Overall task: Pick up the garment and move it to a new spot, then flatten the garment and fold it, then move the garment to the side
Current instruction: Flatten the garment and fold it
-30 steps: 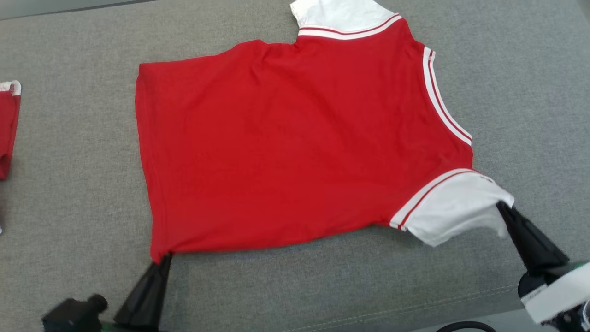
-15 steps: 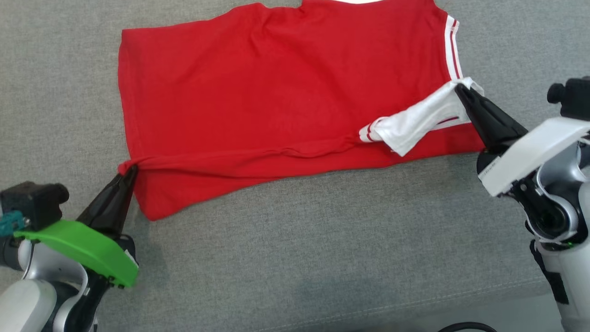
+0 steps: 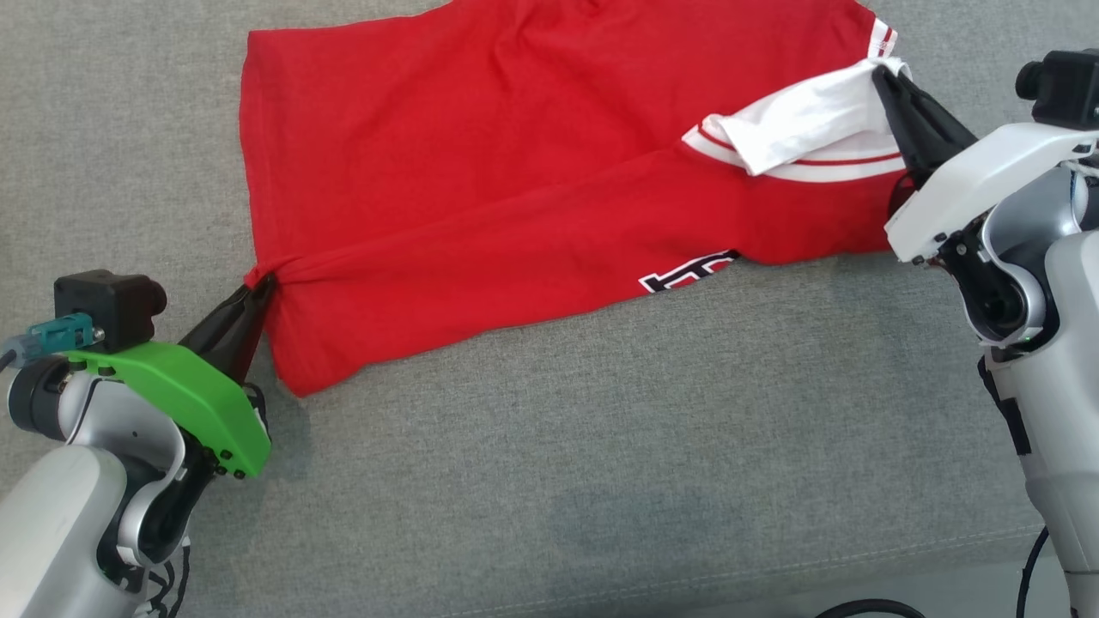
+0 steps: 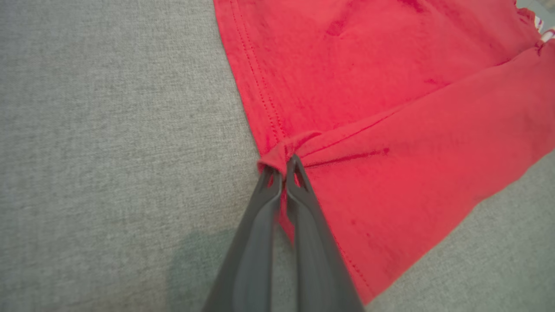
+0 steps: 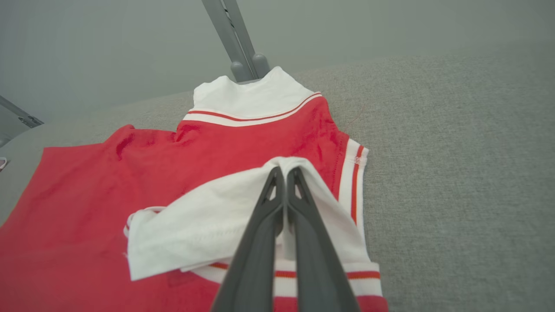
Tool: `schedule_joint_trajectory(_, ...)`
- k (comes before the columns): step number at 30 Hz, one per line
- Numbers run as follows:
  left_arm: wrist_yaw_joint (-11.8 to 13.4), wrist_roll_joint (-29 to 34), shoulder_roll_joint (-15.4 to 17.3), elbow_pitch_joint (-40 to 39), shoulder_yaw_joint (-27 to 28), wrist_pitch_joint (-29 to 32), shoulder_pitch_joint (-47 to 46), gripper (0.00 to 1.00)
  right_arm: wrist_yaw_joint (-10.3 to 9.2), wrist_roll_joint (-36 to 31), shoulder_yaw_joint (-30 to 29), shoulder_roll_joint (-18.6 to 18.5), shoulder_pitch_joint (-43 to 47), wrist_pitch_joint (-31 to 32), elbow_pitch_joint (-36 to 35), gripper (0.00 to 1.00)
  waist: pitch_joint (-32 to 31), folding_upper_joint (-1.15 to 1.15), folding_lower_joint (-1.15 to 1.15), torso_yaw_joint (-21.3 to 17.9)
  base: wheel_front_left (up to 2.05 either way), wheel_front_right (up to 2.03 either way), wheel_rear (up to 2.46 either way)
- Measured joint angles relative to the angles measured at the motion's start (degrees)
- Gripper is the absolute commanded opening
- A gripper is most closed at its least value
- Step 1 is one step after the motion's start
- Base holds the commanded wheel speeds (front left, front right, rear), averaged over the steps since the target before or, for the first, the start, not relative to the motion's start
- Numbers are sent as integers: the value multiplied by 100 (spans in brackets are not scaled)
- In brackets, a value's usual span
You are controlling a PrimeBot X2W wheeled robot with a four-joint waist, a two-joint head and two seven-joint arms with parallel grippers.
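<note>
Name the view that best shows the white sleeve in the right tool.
Right wrist view: the white sleeve sits large and central, pinched by the shut right tool. Head view shows it smaller, upper right; left wrist view, perhaps a blurred scrap at its edge.

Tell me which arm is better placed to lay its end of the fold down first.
Left, probably. The right gripper, shut on the white sleeve, sits over the body of the red shirt. The left gripper pinches the shirt's side edge, with a corner of cloth trailing behind it.
</note>
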Motion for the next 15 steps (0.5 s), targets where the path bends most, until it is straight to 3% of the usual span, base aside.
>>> schedule_joint_trajectory(8,-187,54,-194,223,-178,62,-272,0,0,-91,349,40,-209,8,608,2,-17,0,0,118,0,0,0)
schedule_joint_trajectory(9,-221,54,-235,277,-182,15,-299,10,0,-96,391,40,-205,3,648,47,-32,0,0,125,0,0,0)
schedule_joint_trajectory(10,-248,53,-278,326,-175,-54,-327,50,0,-110,411,30,-194,5,693,100,-51,0,0,134,0,0,0)
schedule_joint_trajectory(11,-268,52,-314,382,-160,-119,-358,100,0,-121,453,-2,-164,16,711,100,-76,0,0,141,0,0,0)
schedule_joint_trajectory(15,-194,20,-335,386,41,-432,-341,100,0,-162,604,-255,182,29,363,100,-215,0,0,148,0,0,0)
